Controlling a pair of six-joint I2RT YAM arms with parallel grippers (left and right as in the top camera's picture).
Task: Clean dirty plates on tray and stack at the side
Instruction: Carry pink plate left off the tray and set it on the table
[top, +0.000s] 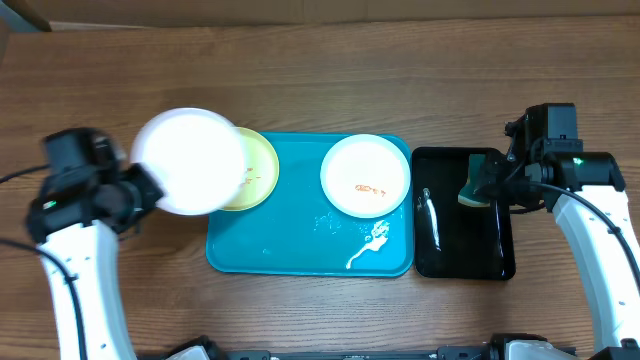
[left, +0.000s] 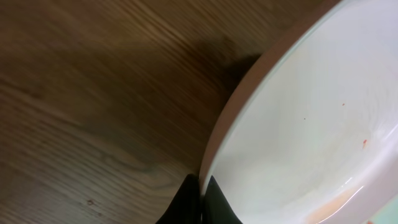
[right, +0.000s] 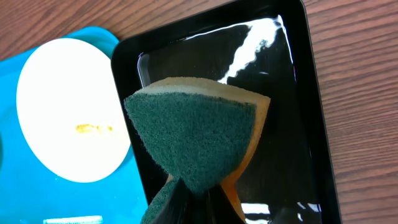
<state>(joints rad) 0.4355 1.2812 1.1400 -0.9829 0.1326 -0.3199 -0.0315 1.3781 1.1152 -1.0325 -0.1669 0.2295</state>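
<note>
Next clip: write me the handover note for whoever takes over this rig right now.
Left hand: shut on a white plate, held over the left edge of the tray and partly covering the yellow-green plate.
Right hand: shut on the sponge, above the black tray.
On the tray: yellow-green plate at left, second white plate at right with an orange smear. The tray has a white glare of light.
Done: nothing stacked at the side yet. The held plate shows faint red specks.
Left: wipe the plates and stack them beside the tray.
</note>
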